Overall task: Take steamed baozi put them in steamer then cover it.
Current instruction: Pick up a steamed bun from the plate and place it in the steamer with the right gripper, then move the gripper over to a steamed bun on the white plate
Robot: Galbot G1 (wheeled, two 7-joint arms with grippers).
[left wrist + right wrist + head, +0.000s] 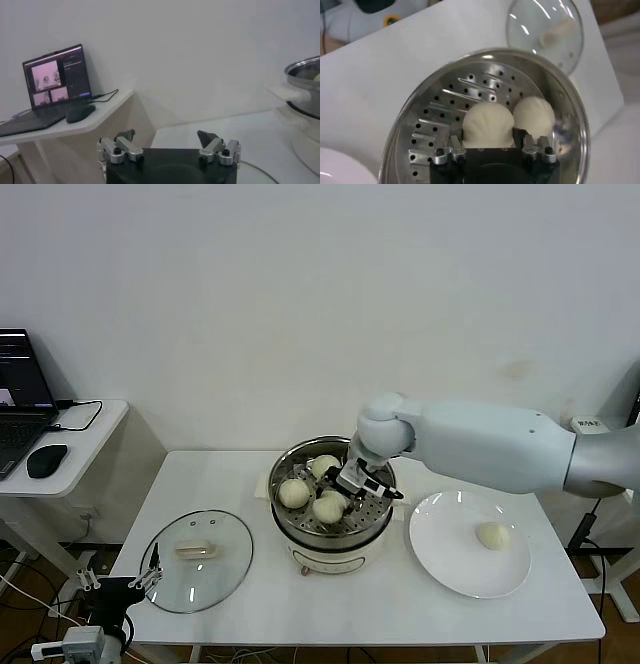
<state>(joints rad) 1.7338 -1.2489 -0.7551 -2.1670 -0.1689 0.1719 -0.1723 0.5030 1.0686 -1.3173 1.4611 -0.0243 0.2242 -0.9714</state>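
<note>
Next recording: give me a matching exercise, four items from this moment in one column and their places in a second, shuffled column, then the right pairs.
Items:
1. cover
2. lone baozi
3. right hand
4. left hand

Places:
A. on the white plate
B. inside the steamer, at a bun
C. flat on the table, on the steamer's left
D. low at the table's front left corner, fingers open

Pairs: 1-C, 2-A, 3-B, 4-D
</note>
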